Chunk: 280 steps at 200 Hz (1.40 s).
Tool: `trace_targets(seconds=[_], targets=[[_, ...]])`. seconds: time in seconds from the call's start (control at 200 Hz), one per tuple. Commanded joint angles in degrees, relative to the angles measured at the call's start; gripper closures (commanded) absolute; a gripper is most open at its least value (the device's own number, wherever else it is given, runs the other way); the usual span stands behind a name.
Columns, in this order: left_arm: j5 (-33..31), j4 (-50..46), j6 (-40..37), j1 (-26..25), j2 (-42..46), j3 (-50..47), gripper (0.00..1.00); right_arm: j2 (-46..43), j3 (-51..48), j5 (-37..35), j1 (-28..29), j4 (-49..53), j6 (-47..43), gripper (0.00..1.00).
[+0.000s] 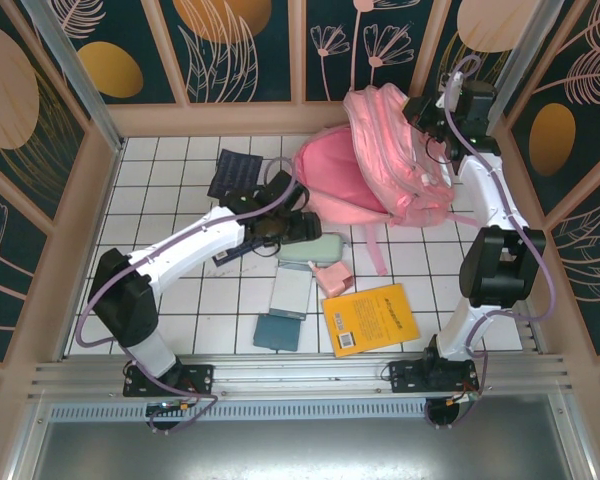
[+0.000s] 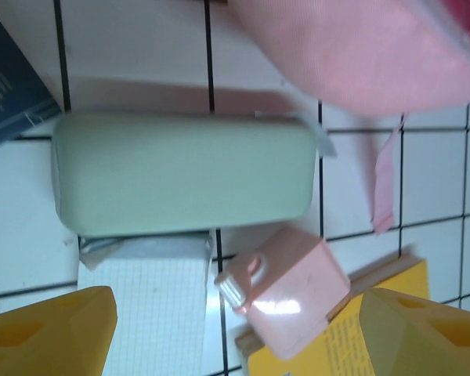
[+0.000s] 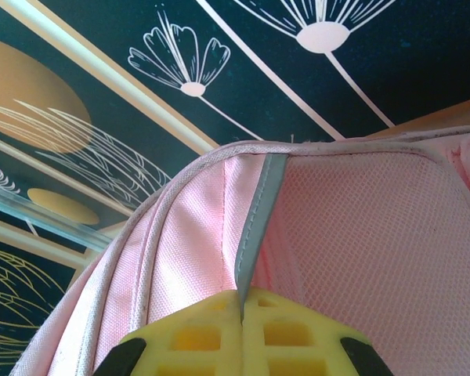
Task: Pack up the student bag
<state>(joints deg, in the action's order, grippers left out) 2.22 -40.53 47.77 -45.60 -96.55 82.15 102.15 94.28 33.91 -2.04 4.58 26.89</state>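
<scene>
1. Holding the student bag [image 3: 360,235] open falls to the right pincer [image 3: 243,333]. Its fingers are pressed together on the grey trim strip at the bag's rim, and pink fabric spreads away from them on both sides.
2. Seen from overhead, the bag slumps below that pincer at the far side of the table, with its mouth turned toward the other arm.
3. The left pincer [image 2: 235,321] is spread wide with nothing in its grasp as it hangs over the loose items.
4. Just ahead of its fingertips a pale green case [image 2: 184,172] lies flat on the tiles, its long side running across from one finger to the other.
5. Closer in, a small pink pouch [image 2: 286,294] sits between the fingers. A gridded notebook [image 2: 141,313] lies by one finger and a yellow book [image 2: 337,345] by the other.
6. The bag's pink edge lies beyond the case, on its far side from the pincer.
7. The step in hand looks like picking the next item to load, most likely the green case.
8. That calls for turning the wrist so the fingers straddle the case's narrow width, then coming down, closing firmly and carrying it forward into the mouth, clear of the loose strap.
</scene>
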Motion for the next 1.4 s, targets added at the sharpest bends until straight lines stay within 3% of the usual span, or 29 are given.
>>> trace_targets(seconds=[0.0, 0.105, 0.235, 0.31, 0.37, 0.781, 1.051, 1.396], targets=[[-1.13, -3.24, -1.92, -2.73, -1.26, 0.55, 0.19, -4.84, -0.72, -1.56, -0.21, -2.51, -1.15, 1.00], [-2.44, -4.42, -7.78, -6.60, -6.95, 5.91, 0.20, -5.46, -1.77, -1.57, -0.22, -2.77, -1.31, 1.00], [-6.30, -8.21, -23.71, -9.90, -14.39, 14.87, 0.19, -5.82, -2.08, -1.10, -0.32, -2.72, -1.75, 1.00], [-12.20, -7.46, -31.72, -10.25, -16.44, 14.67, 0.16, -6.02, -2.17, -0.97, -0.39, -2.67, -1.76, 1.00], [-11.61, -6.39, -35.27, -10.29, -17.75, 14.25, 0.15, -6.18, -2.26, -0.70, -0.45, -2.81, -1.76, 1.00], [1.90, -1.97, -36.09, -10.29, -22.09, 14.40, 0.14, -6.80, -4.21, 0.45, -1.91, -4.64, 0.23, 1.00], [4.15, -0.56, -35.48, -10.38, -22.61, 11.73, 0.13, -6.62, -4.88, 0.63, -2.01, -5.30, 0.70, 1.00], [1.80, -0.34, -35.55, -11.41, -24.42, 10.62, 0.15, -6.15, -4.81, 0.98, -2.42, -5.56, 1.36, 1.00]])
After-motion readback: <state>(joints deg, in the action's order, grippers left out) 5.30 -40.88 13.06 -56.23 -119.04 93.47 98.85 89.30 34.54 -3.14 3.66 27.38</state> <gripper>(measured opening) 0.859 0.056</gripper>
